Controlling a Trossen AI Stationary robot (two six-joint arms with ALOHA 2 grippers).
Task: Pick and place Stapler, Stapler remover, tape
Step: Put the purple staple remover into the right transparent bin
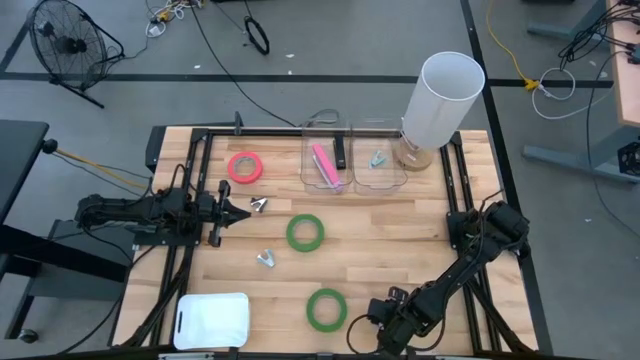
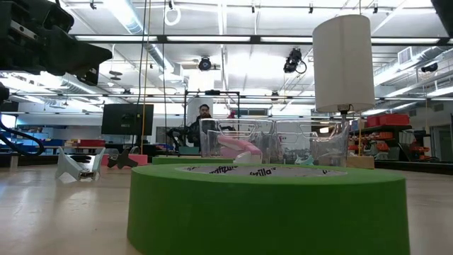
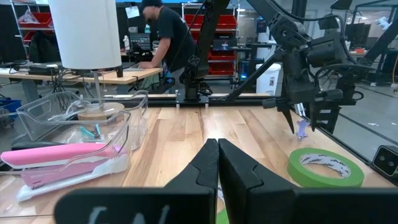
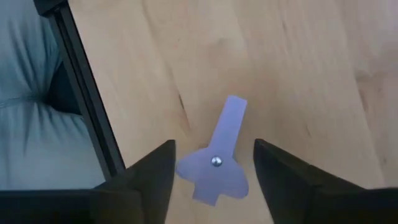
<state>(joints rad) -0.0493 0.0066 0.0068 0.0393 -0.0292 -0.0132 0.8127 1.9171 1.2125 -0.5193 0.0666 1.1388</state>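
Observation:
A pale lilac stapler remover [image 4: 217,158] lies flat on the wood near the table's front edge. My right gripper [image 4: 212,148] points down over it, open, one finger on each side and clear of it; the left wrist view shows this gripper [image 3: 305,118] just above the remover [image 3: 303,129]. Two more metal removers [image 1: 258,205] [image 1: 265,259] lie mid-table. Two green tape rolls [image 1: 305,232] [image 1: 326,309] and a pink-red one [image 1: 244,167] lie flat. The pink stapler [image 1: 325,165] lies in a clear bin. My left gripper [image 3: 217,158] waits shut at the left.
Two clear bins [image 1: 352,158] stand at the far middle, the right one holding a small remover [image 1: 377,158]. A white lamp [image 1: 440,100] stands beside them. A white board [image 1: 213,320] lies front left. A dark frame rail [image 4: 87,93] runs close to my right gripper.

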